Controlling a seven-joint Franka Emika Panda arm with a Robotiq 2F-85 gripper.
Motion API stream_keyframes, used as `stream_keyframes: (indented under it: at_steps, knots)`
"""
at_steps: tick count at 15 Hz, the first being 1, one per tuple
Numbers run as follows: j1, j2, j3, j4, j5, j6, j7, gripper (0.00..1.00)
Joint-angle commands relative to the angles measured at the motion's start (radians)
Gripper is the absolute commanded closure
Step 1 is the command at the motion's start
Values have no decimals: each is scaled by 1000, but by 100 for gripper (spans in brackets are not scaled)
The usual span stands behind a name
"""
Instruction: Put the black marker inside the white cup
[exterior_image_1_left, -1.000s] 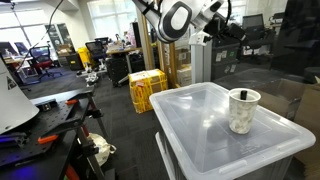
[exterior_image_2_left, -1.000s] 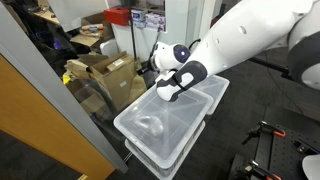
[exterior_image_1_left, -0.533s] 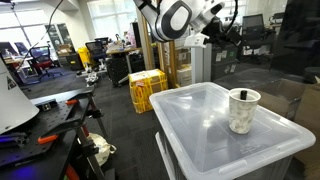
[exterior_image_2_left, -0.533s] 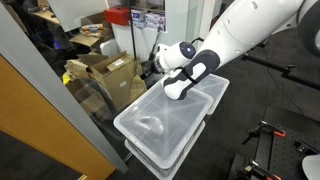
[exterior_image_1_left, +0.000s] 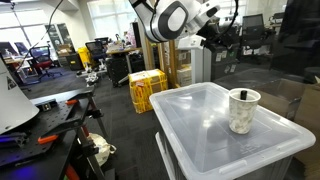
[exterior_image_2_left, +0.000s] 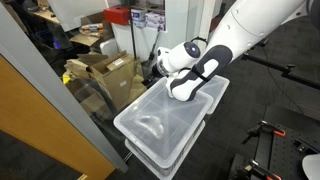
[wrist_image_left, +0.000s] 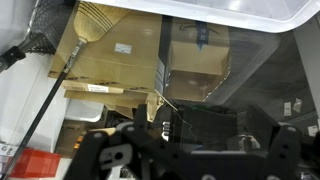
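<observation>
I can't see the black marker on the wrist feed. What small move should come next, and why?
Probably swing the gripper over the bin lid toward the white cup: the wrist view shows mostly cardboard boxes, and the marker is visible in the cup.

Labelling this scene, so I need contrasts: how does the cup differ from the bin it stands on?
The cup is small and round, tapering downward, while the bin is large and boxy. The cup is opaque with a mottled grey side, and the bin is translucent. The cup is open-topped, whereas the bin is closed by a lid. Both are whitish.
</observation>
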Motion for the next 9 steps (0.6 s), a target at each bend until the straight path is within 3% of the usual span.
stream_keyframes:
  at_steps: [1,2,9]
  knots:
    - [-67,-52,62,-52,-56,-24,-38,0]
    - [-32,-7,34,-8,-14,-2,-19,0]
    - [-51,-11,51,-18,-31,-2,-30,0]
